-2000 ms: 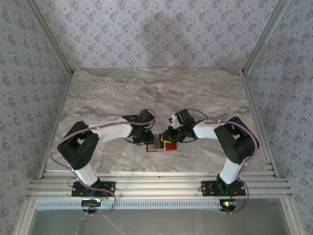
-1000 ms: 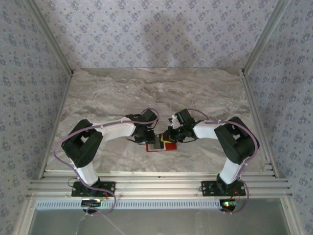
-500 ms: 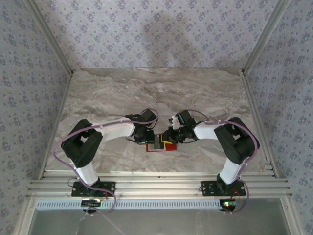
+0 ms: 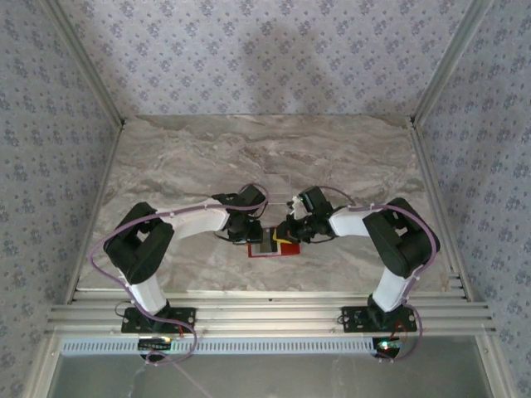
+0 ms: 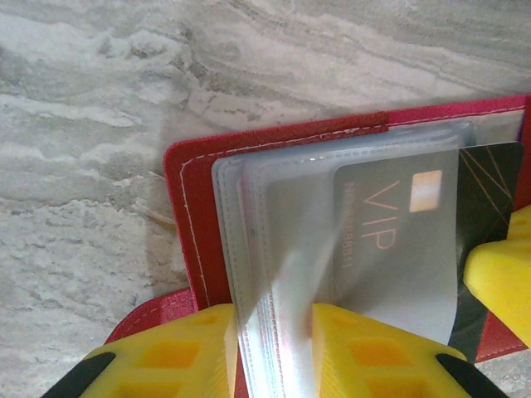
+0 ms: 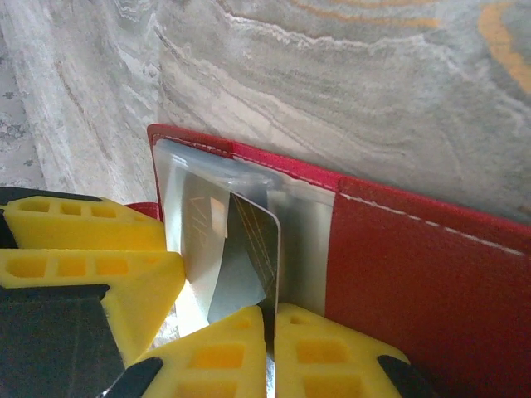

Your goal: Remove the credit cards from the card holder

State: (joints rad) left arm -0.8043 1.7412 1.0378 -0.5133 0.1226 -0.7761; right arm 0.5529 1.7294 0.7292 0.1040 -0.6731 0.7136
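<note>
The red card holder (image 4: 284,247) lies open on the marble between both arms. In the left wrist view its clear pocket leaves (image 5: 274,249) stand up from the red cover (image 5: 187,215), and my left gripper (image 5: 274,323) is shut on those leaves. A dark credit card (image 5: 398,240) with "VIP" lettering sits partly inside a pocket. In the right wrist view the same card (image 6: 257,249) stands on edge, half out of the clear pocket (image 6: 303,249). My right gripper (image 6: 270,323) is shut on its lower edge. From above, the left gripper (image 4: 252,233) and right gripper (image 4: 286,234) face each other over the holder (image 6: 415,274).
The marble tabletop (image 4: 265,157) stretches bare behind the arms, walled by patterned panels. A metal rail (image 4: 265,311) runs along the near edge. My left gripper's yellow fingers (image 6: 91,249) sit close beside the card in the right wrist view.
The left arm shifted slightly toward the holder two seconds ago. Over the last second both grippers have stayed almost still on the holder.
</note>
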